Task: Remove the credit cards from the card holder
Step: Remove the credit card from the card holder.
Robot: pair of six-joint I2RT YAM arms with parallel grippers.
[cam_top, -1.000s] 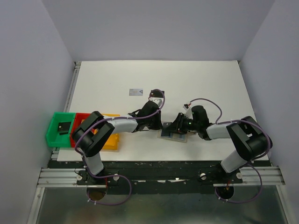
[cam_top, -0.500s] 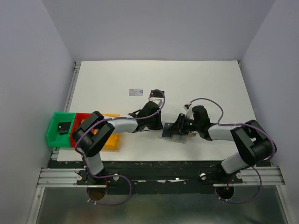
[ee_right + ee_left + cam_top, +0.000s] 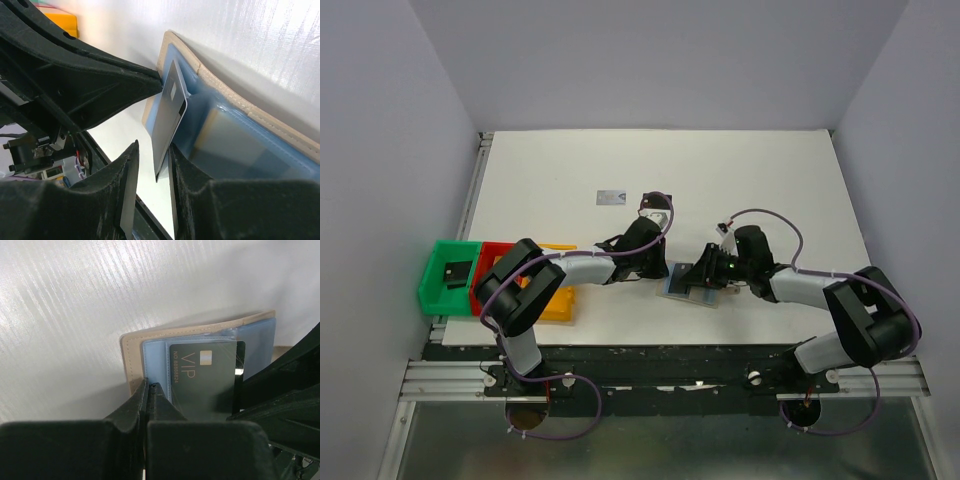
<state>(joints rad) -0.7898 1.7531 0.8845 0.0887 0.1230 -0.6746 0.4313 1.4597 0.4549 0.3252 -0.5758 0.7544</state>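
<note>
The card holder [image 3: 692, 296] lies open on the table between my two grippers, tan rim [image 3: 131, 347] around light blue panels [image 3: 240, 145]. A dark "VIP" credit card [image 3: 202, 380] sticks partly out of a sleeve, tilted up [image 3: 170, 110]. My left gripper [image 3: 663, 270] is shut, its tips [image 3: 147, 385] resting on the holder's edge. My right gripper [image 3: 698, 277] is open [image 3: 152, 150] with the card's free edge between its jaws: the card lies near the right finger [image 3: 175, 175] and stands apart from the left finger. A silver-grey card [image 3: 612, 196] lies on the table farther back.
Green [image 3: 432, 283], red [image 3: 496, 252] and yellow [image 3: 558, 308] bins stand at the table's left front edge. A small black chunky object [image 3: 454, 272] sits in the green bin. White table surface stretches behind and to the right of the holder.
My right arm has shifted slightly to the right, its elbow swinging outward. The left arm and the holder have stayed about where they were.
</note>
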